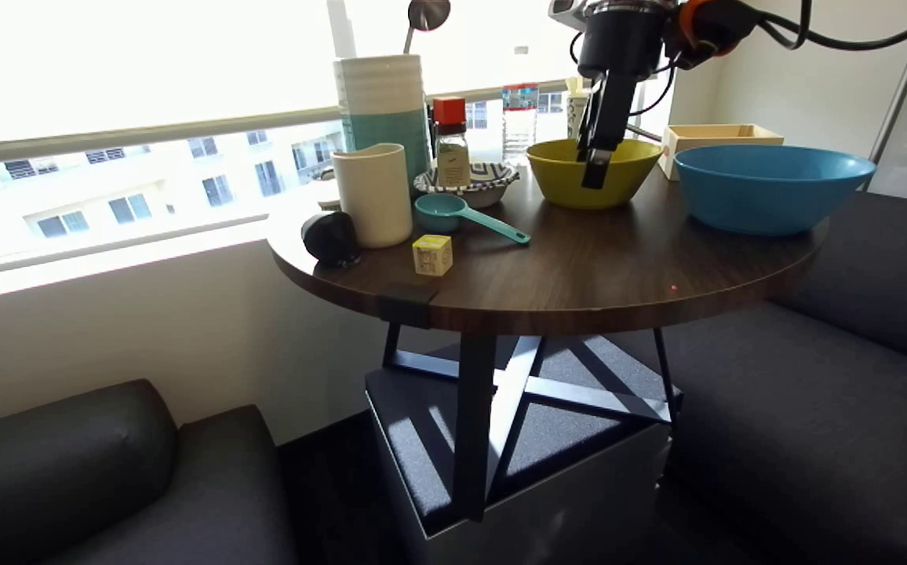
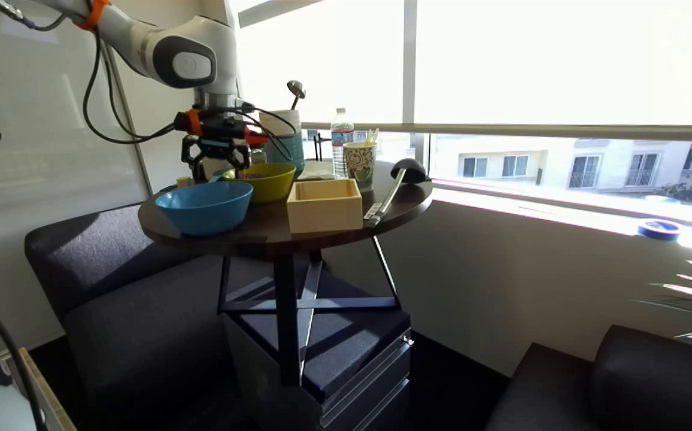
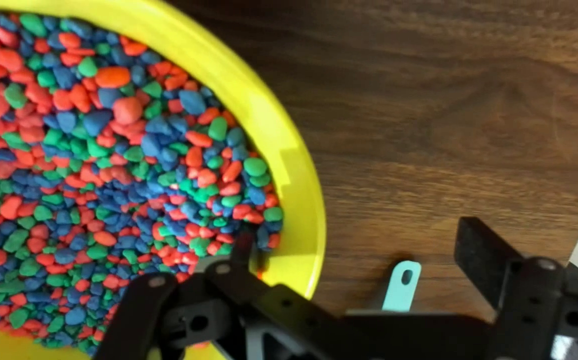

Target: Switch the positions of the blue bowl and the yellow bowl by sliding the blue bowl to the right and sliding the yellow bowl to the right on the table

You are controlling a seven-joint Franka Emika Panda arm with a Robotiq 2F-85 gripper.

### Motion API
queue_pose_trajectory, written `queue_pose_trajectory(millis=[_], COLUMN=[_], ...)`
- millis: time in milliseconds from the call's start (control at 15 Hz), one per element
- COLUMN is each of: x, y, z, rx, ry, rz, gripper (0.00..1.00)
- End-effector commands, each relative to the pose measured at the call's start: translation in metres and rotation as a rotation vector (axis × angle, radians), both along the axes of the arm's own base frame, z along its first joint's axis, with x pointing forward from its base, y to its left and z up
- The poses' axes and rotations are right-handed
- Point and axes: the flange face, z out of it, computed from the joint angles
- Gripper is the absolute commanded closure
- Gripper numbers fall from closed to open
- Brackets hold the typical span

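Hand (image 3: 359,242) wide, straddling the wall of the yellow bowl (image 1: 634,176): one finger inside, the other outside over bare wood. Inner finger close to the wall; can't tell if it touches wall or pebbles (image 3: 109,150). Outer finger well apart from the wall. Pebbles red, blue, green, spread across the bowl in the wrist view. Arm (image 2: 187,66) comes in from above in both exterior views.

Yellow bowl upright on the worktop (image 1: 595,268), between the patterned dish (image 1: 497,193) and the blue bowl (image 1: 771,195) in an exterior view. Blue bowl also upright, near the worktop edge, apart from the yellow one.

Box (image 2: 325,215), pale wood, near both bowls; contact can't be told. Lying ladle (image 2: 390,193) beside the box. Paper cup (image 2: 359,164) with sticks behind that, water bottle (image 2: 340,146) just beside the cup.

Scoop (image 1: 493,224), teal, in front of the dish; its handle end shows between the fingers in the wrist view. White cup (image 1: 375,196) upright near the scoop, black thing (image 1: 330,238) next to it at the edge, can't tell what. Block (image 1: 432,255) in front of cup and scoop. Red-capped bottle (image 1: 452,149) by the dish, in it or not unclear. Tall crock (image 1: 383,90) behind, upright ladle (image 2: 296,90) sticking out above.
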Motion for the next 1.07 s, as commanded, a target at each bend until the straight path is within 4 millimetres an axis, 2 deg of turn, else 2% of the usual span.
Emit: queue_pose_trajectory(millis=[0,467,1000], x=[-0.025,-0.049,-0.072], y=[0.013,0.033,0.040], z=[0.000,0.001,0.002], rx=[-0.010,-0.041,-0.045], ry=[0.003,0.028,0.037], rz=[-0.015,0.030,0.053], gripper=[0.00,0.00,0.00])
